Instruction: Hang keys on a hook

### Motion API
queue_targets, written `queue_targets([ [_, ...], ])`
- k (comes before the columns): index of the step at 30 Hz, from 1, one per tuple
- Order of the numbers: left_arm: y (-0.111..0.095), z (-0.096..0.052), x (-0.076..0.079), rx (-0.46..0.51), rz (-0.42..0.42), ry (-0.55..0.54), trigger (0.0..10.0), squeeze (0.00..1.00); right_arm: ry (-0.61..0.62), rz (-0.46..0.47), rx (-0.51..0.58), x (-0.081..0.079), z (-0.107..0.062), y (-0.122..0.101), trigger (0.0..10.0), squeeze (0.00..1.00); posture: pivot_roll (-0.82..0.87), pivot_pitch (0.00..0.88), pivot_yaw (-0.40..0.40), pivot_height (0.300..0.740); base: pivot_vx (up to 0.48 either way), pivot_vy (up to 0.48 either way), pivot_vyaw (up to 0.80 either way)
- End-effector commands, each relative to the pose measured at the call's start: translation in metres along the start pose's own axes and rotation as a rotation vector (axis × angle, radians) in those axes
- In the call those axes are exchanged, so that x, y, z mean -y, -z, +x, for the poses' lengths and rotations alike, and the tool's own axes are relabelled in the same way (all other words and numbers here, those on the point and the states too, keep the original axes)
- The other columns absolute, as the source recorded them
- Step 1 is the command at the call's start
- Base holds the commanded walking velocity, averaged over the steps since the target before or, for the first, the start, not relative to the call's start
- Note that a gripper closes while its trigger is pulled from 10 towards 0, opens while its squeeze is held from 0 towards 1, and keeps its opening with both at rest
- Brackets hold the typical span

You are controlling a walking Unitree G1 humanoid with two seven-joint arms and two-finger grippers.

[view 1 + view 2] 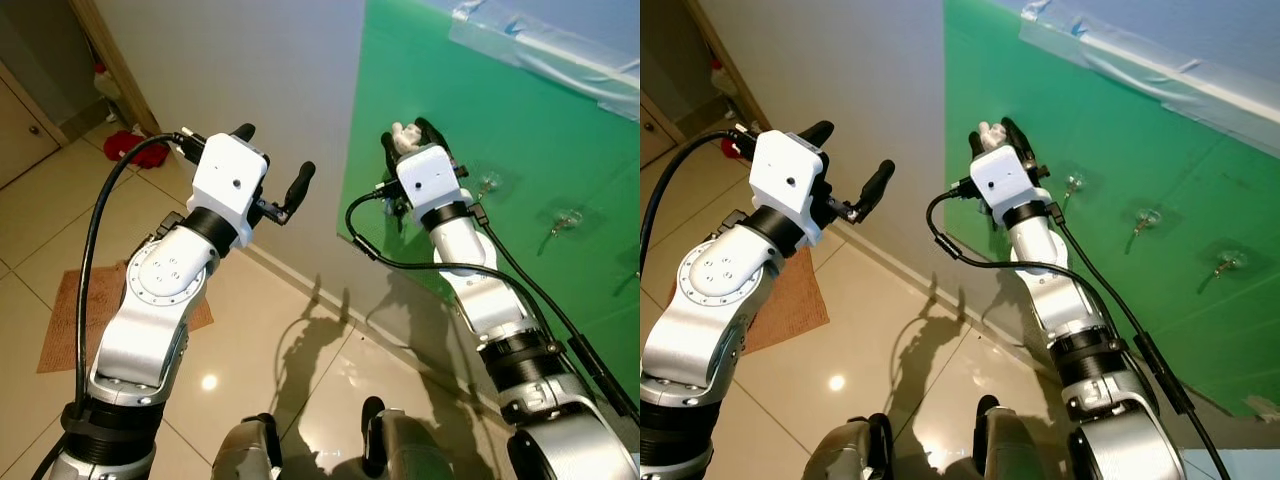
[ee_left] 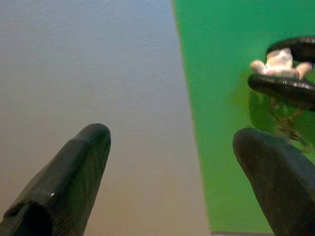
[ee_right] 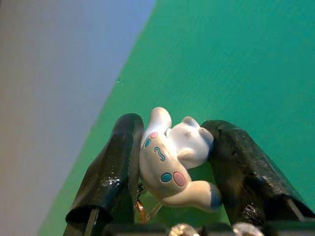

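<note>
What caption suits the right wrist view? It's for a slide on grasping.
Right gripper clamps a white figurine keychain between its black fingers, facing the green wall panel.

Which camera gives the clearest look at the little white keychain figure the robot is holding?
The right wrist view: the white figure sits large and sharp between the right gripper's jaws, its painted face readable. In the left eye view it is a small white blob above the wrist. In the left wrist view it is a distant blurred shape.
</note>
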State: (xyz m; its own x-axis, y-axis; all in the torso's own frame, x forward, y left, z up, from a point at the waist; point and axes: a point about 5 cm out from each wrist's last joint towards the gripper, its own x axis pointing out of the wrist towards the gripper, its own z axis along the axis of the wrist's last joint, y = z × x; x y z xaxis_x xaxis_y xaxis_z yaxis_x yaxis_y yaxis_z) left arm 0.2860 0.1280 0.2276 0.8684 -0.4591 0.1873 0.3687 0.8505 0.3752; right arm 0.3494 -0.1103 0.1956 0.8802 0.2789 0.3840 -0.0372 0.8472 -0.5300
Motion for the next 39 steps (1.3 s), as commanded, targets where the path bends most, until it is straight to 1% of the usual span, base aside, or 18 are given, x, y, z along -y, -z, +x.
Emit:
queue_targets([
  [1, -0.006, -0.003, 0.000, 0.028, 0.030, 0.006, 10.0, 0.00, 0.058, -0.049, 0.074, 0.011, 0.006, -0.011, 0.0, 0.00, 0.03, 0.215, 0.048, 0.740, 0.000, 0.000, 0.00],
  [3, -0.007, -0.003, 0.001, 0.036, 0.035, 0.006, 10.0, 0.00, 0.079, -0.095, 0.094, 0.012, 0.006, -0.011, 0.0, 0.00, 0.03, 0.216, 0.047, 0.740, 0.000, 0.000, 0.00],
  [4, -0.007, -0.003, 0.001, 0.036, 0.035, 0.006, 10.0, 0.00, 0.079, -0.095, 0.094, 0.012, 0.006, -0.011, 0.0, 0.00, 0.03, 0.216, 0.047, 0.740, 0.000, 0.000, 0.00],
  [6, -0.008, -0.003, 0.001, 0.045, 0.039, 0.006, 10.0, 0.00, 0.087, -0.165, 0.133, 0.010, 0.004, -0.011, 0.0, 0.00, 0.03, 0.216, 0.047, 0.740, 0.000, 0.000, 0.00],
  [7, -0.008, -0.004, 0.001, 0.048, 0.040, 0.006, 10.0, 0.00, 0.081, -0.180, 0.145, 0.008, 0.003, -0.012, 0.0, 0.00, 0.03, 0.216, 0.047, 0.740, 0.000, 0.000, 0.00],
  [9, -0.008, -0.004, 0.001, 0.051, 0.041, 0.004, 10.0, 0.00, 0.065, -0.163, 0.144, 0.003, 0.002, -0.011, 0.0, 0.00, 0.03, 0.215, 0.050, 0.740, 0.000, 0.000, 0.00],
  [11, -0.008, -0.004, 0.001, 0.052, 0.042, 0.004, 10.0, 0.00, 0.066, -0.163, 0.146, 0.002, 0.002, -0.011, 0.0, 0.00, 0.03, 0.215, 0.050, 0.740, 0.000, 0.000, 0.00],
  [12, -0.009, -0.004, 0.001, 0.054, 0.045, 0.004, 10.0, 0.00, 0.062, -0.184, 0.166, 0.000, 0.001, -0.012, 0.0, 0.00, 0.03, 0.215, 0.050, 0.740, 0.000, 0.000, 0.00],
  [14, -0.008, -0.004, 0.001, 0.054, 0.046, 0.004, 10.0, 0.00, 0.062, -0.192, 0.173, -0.001, 0.001, -0.012, 0.0, 0.00, 0.03, 0.210, 0.051, 0.740, 0.000, 0.000, 0.00],
  [18, -0.009, -0.004, 0.003, 0.068, 0.065, 0.010, 10.0, 0.00, 0.071, -0.280, 0.234, -0.003, -0.002, -0.014, 0.0, 0.00, 0.03, 0.207, 0.050, 0.740, 0.000, 0.000, 0.00],
  [21, -0.009, -0.005, 0.003, 0.071, 0.066, 0.008, 10.0, 0.00, 0.065, -0.311, 0.246, -0.005, -0.003, -0.013, 0.0, 0.00, 0.03, 0.207, 0.050, 0.740, 0.000, 0.000, 0.00],
  [24, -0.010, -0.005, 0.002, 0.079, 0.069, 0.007, 10.0, 0.00, 0.062, -0.322, 0.252, -0.007, -0.005, -0.011, 0.0, 0.00, 0.04, 0.205, 0.050, 0.740, 0.000, 0.000, 0.00],
  [32, -0.009, -0.004, 0.003, 0.084, 0.070, 0.008, 10.0, 0.00, 0.069, -0.327, 0.255, -0.007, -0.006, -0.009, 0.0, 0.00, 0.04, 0.203, 0.050, 0.740, 0.000, 0.000, 0.00],
  [34, -0.009, -0.004, 0.003, 0.084, 0.070, 0.010, 10.0, 0.00, 0.081, -0.308, 0.256, -0.006, -0.005, -0.012, 0.0, 0.00, 0.03, 0.198, 0.053, 0.740, 0.000, 0.000, 0.00],
  [35, -0.009, -0.004, 0.003, 0.083, 0.071, 0.012, 10.0, 0.00, 0.112, -0.220, 0.228, -0.003, -0.003, -0.014, 0.0, 0.00, 0.04, 0.191, 0.051, 0.740, 0.000, 0.000, 0.00],
  [36, -0.009, -0.004, 0.003, 0.083, 0.071, 0.013, 10.0, 0.00, 0.133, -0.153, 0.209, 0.000, -0.002, -0.016, 0.0, 0.00, 0.04, 0.191, 0.051, 0.740, 0.000, 0.000, 0.00],
  [37, -0.009, -0.004, 0.003, 0.083, 0.071, 0.013, 10.0, 0.00, 0.133, -0.153, 0.209, 0.000, -0.002, -0.016, 0.0, 0.00, 0.04, 0.191, 0.051, 0.740, 0.000, 0.000, 0.00],
  [39, -0.006, -0.004, 0.003, 0.073, 0.065, 0.011, 10.0, 0.00, 0.216, 0.093, 0.115, 0.011, -0.002, -0.017, 0.0, 0.00, 0.03, 0.187, 0.047, 0.740, 0.000, 0.000, 0.00],
])
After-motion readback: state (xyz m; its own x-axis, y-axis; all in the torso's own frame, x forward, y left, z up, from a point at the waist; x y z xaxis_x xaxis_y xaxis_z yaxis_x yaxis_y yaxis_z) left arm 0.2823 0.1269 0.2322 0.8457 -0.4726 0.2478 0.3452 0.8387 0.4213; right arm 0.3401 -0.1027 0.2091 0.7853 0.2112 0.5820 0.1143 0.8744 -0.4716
